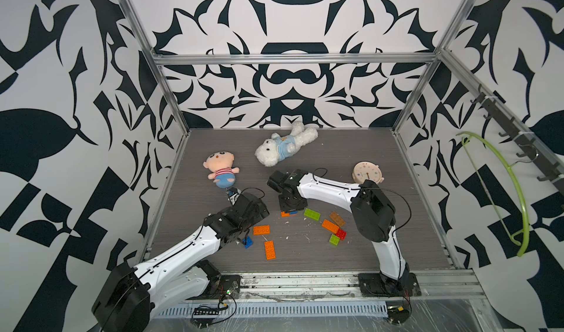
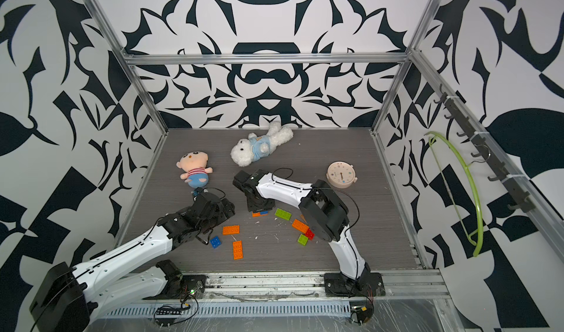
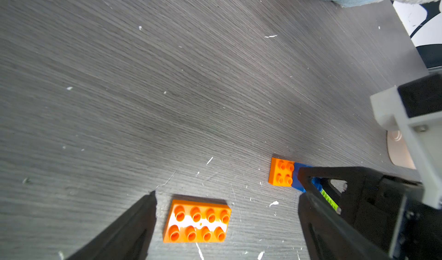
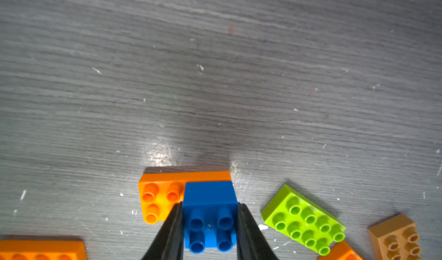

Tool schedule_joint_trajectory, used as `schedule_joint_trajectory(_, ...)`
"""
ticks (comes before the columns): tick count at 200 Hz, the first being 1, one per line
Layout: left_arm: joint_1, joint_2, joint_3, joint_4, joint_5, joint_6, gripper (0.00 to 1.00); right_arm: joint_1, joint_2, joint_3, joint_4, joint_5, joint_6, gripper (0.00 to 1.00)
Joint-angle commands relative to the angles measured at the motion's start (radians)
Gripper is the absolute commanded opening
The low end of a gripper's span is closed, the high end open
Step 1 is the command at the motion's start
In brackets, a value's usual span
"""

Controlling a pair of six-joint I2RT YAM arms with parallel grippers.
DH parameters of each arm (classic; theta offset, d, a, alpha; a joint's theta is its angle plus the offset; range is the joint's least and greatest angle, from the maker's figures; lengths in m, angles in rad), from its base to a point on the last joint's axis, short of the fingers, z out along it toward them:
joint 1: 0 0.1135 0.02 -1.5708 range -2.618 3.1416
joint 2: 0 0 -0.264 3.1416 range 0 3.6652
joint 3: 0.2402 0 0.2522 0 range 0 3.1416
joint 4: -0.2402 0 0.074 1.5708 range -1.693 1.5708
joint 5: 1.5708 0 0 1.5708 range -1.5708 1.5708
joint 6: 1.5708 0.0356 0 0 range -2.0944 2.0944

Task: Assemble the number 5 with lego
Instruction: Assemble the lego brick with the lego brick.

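Note:
My right gripper is shut on a square blue lego brick, which sits on one end of an orange brick; in a top view this stack lies under the right wrist. My left gripper hangs open just over the table, with an orange two-by-four brick lying flat between its fingers, untouched. Loose lego in both top views: that orange brick, a blue one, another orange, a green one, and a tan, orange, red and green cluster.
A plush doll and a white plush bear lie at the back. A round beige clock stands behind the right arm. A green hanger hangs on the right wall. Metal frame posts edge the grey table.

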Motion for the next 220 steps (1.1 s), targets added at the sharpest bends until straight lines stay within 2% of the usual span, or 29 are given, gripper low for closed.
schedule_joint_trajectory(1,0.004,-0.019,-0.018,-0.024,-0.019,-0.006,0.99,-0.001,0.058,-0.049,0.008,-0.029,0.014,0.23)
schedule_joint_trajectory(53,0.003,-0.008,-0.006,-0.019,-0.011,0.004,0.99,-0.006,0.104,-0.057,0.009,-0.070,0.003,0.23)
schedule_joint_trajectory(79,0.004,-0.003,0.004,-0.021,0.001,0.015,0.99,-0.006,0.080,-0.044,0.011,-0.068,0.004,0.26)
schedule_joint_trajectory(130,0.004,0.004,0.022,-0.004,0.023,0.035,0.99,-0.013,-0.024,-0.005,0.019,-0.061,-0.020,0.52)
schedule_joint_trajectory(146,0.004,0.013,0.030,0.003,0.032,0.041,0.99,-0.018,-0.047,-0.009,0.019,-0.060,-0.022,0.58)
schedule_joint_trajectory(180,0.004,0.047,0.051,0.016,0.062,0.058,0.99,-0.029,-0.104,-0.047,0.034,-0.057,-0.024,0.58)
schedule_joint_trajectory(203,0.003,0.078,0.064,0.032,0.084,0.063,0.99,-0.036,-0.122,-0.065,0.044,-0.062,-0.026,0.50)
schedule_joint_trajectory(220,0.004,0.095,0.072,0.032,0.088,0.063,0.99,-0.038,-0.122,-0.060,0.044,-0.076,-0.032,0.49)
